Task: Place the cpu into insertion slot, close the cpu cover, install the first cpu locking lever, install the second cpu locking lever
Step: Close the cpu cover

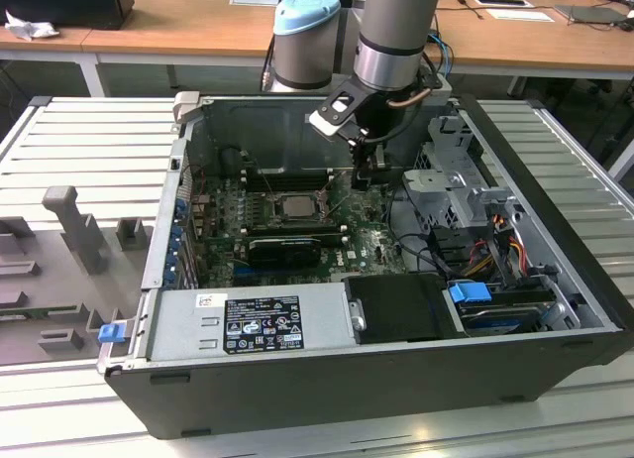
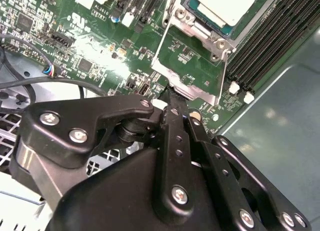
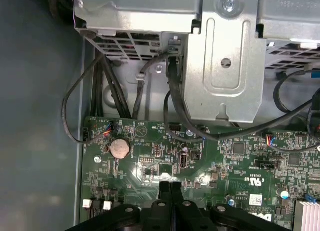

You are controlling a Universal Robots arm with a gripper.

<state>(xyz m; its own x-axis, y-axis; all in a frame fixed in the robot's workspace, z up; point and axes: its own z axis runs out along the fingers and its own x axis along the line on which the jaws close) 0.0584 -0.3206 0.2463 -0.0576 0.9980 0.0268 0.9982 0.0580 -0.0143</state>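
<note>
The cpu (image 2: pixel 227 6), a square chip with a silvery top, lies in the insertion slot (image 2: pixel 186 18) on the green board; in the exterior view the cpu (image 1: pixel 294 206) sits mid-board. The cpu cover (image 2: pixel 195 88), a thin metal frame with a square window, is swung open away from the socket and shows green board through its window. My gripper (image 2: pixel 170 91) is shut, its black fingertips pressed together right at the free edge of the open cover. In the first wrist view the gripper (image 3: pixel 170 185) hovers just over the board. In the exterior view the gripper (image 1: pixel 365 175) is to the right of the socket.
Long black memory slots (image 2: pixel 260 51) run beside the socket. A metal drive cage (image 3: pixel 225 56) with black cables (image 3: pixel 172 106) stands beyond the board's edge, near a coin battery (image 3: pixel 120 148). The power supply (image 1: pixel 253 324) and case walls (image 1: pixel 297 131) close in the board.
</note>
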